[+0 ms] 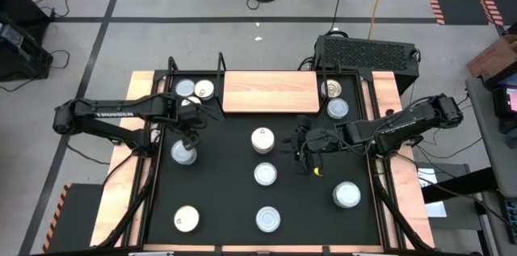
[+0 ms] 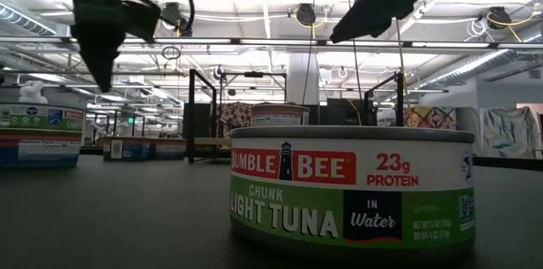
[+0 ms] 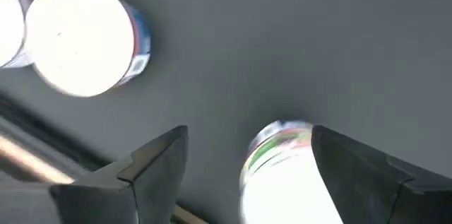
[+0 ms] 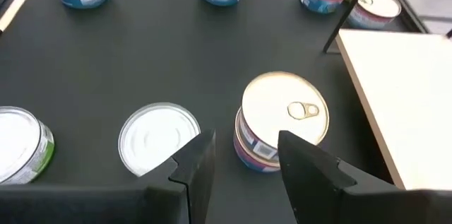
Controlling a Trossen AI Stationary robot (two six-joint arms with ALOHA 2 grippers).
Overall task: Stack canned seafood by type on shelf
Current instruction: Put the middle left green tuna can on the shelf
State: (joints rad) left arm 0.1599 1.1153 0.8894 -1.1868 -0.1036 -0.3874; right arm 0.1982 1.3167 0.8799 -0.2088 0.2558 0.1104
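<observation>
the left claw [image 1: 186, 136] hangs with its fingers spread wide above a silver-topped tin [image 1: 183, 153] on the left part of the black counter [image 1: 226, 199], gripping nothing. the right claw [image 4: 240, 164] hovers partly open and empty just beside a gold-topped tin [image 4: 282, 118] with a pull tab, near the middle of the counter and in front of the shelf [image 1: 271, 92]. the wooden shelf board lies bare at the far edge. three tins [image 1: 195, 89] sit left of the board, two more [image 1: 334, 98] right of it, others are scattered over the counter.
</observation>
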